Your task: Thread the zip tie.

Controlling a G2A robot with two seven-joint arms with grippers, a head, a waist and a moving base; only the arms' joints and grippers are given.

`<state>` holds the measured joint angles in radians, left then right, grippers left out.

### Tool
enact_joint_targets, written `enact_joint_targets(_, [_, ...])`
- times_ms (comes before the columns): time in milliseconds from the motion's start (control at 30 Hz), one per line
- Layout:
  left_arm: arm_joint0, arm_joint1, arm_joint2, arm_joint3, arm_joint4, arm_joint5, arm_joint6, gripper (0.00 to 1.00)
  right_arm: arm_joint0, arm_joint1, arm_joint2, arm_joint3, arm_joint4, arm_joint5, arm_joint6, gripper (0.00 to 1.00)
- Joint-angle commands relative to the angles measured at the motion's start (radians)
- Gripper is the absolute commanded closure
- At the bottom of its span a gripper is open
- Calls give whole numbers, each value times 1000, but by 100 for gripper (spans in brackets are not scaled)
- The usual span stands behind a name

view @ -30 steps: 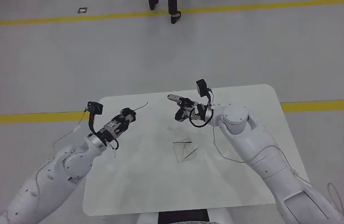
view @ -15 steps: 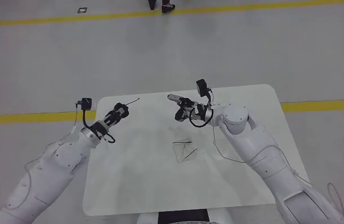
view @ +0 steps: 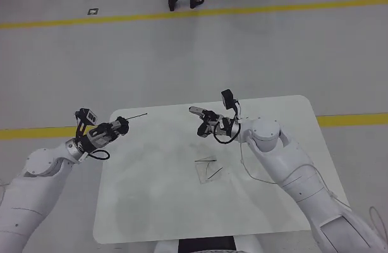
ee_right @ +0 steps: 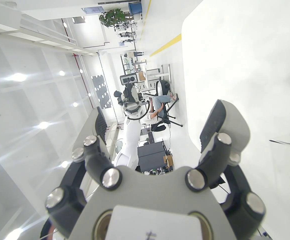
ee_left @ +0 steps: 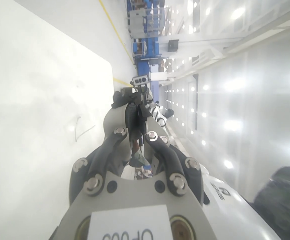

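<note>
White tabletop (view: 181, 202) holds a clear bag (view: 210, 171) near the right gripper (view: 199, 120), which is spread wide and empty. Left gripper (view: 120, 123) pinches a thin black zip tie (view: 137, 116).

A thin black zip tie (view: 137, 116) juts straight from the left gripper's (view: 123, 120) pinching jaws over the bench's (view: 181, 209) far left corner; two loose ties (view: 206, 160) lie mid-bench.

Three zip ties (view: 136, 116); one clear bag (view: 203, 169); one white table (view: 150, 202).
</note>
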<state>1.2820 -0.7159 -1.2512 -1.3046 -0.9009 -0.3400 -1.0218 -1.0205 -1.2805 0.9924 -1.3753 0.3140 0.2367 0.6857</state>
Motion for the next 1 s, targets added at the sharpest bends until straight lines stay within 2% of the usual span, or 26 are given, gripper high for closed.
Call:
enact_joint_targets(0, [3, -14, -23, 23, -26, 0, -111, 100, 0, 0, 0, 0, 0, 0, 0, 0])
enact_joint_targets(100, [12, -37, -51, 35, -41, 0, -207, 100, 0, 0, 0, 0, 0, 0, 0, 0])
enact_joint_targets(200, [21, -60, -73, 35, -40, 0, -245, 100, 0, 0, 0, 0, 0, 0, 0, 0])
enact_joint_targets(233, [21, -64, -82, 32, -29, 0, -236, 100, 0, 0, 0, 0, 0, 0, 0, 0])
enact_joint_targets(467, [21, -64, -82, 32, -29, 0, -236, 100, 0, 0, 0, 0, 0, 0, 0, 0])
enact_joint_targets(533, [28, -68, -67, 6, -34, 16, -237, 100, 0, 0, 0, 0, 0, 0, 0, 0])
enact_joint_targets(567, [32, -70, -67, 19, -35, 10, -234, 100, -2, 0, -11, -7, -18, -13, 6, 0])
enact_joint_targets(600, [34, -72, -62, 22, -57, 24, -241, 100, -3, -2, -14, -7, -7, -34, 17, 0])
enact_joint_targets(700, [23, -76, -52, 45, -92, 54, -319, 100, 36, -11, -44, 33, -17, -106, 66, 0])
enact_joint_targets(800, [10, -81, -46, 70, -116, 61, -368, 100, 89, -26, -82, 109, -10, -180, 104, 0])
enact_joint_targets(967, [12, -80, -22, 52, -96, 37, -368, 100, 179, -63, -165, 254, -31, -319, 133, 0])
